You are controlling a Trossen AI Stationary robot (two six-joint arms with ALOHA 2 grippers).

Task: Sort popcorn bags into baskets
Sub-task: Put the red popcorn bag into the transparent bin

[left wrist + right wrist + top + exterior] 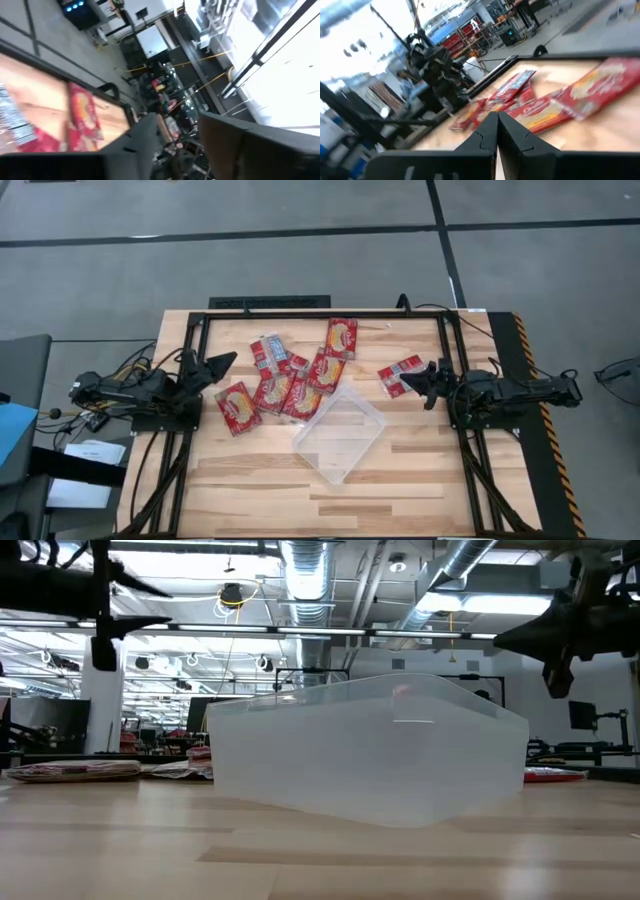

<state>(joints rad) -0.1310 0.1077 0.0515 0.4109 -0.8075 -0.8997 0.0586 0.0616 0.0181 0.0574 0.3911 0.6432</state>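
Clear tray [339, 432] diagonal on table [400, 480]

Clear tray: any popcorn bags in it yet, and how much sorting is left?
Nothing looks done: the clear tray is empty. Nothing is in hand either. The left gripper is slightly parted with nothing between its fingers; the right gripper is shut, beside the lone bag. All eight popcorn bags remain on the table: the cluster of seven behind the tray, plus the lone one.
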